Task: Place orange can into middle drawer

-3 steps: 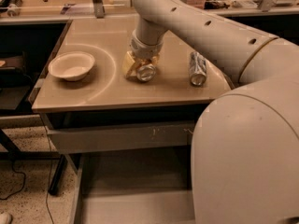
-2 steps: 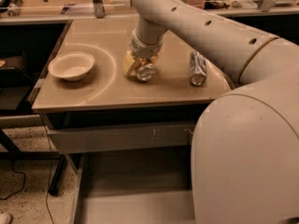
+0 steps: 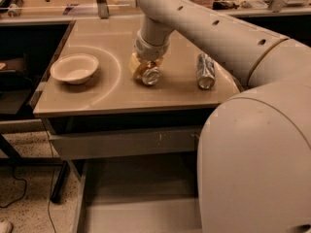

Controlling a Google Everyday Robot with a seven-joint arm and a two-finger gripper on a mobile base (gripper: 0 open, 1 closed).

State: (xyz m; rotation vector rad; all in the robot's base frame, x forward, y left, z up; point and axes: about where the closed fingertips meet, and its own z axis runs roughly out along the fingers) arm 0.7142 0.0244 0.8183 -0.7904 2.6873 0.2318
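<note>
The orange can (image 3: 148,74) lies on its side on the tan table top (image 3: 107,93), its silver end facing me. My gripper (image 3: 145,68) comes down on it from above, and its pale fingers (image 3: 133,63) are closed around the can's body. The can rests on the table. The middle drawer (image 3: 138,188) stands pulled open below the table's front edge. It shows a plain grey floor and a thin left wall (image 3: 80,200). My arm's large white body hides the drawer's right part.
A white bowl (image 3: 74,68) sits on the table's left side. A silver-grey can (image 3: 205,71) lies to the right of my gripper. A grey drawer front with pale scratches (image 3: 126,142) sits just under the table top. Black table legs and a cable are at the lower left.
</note>
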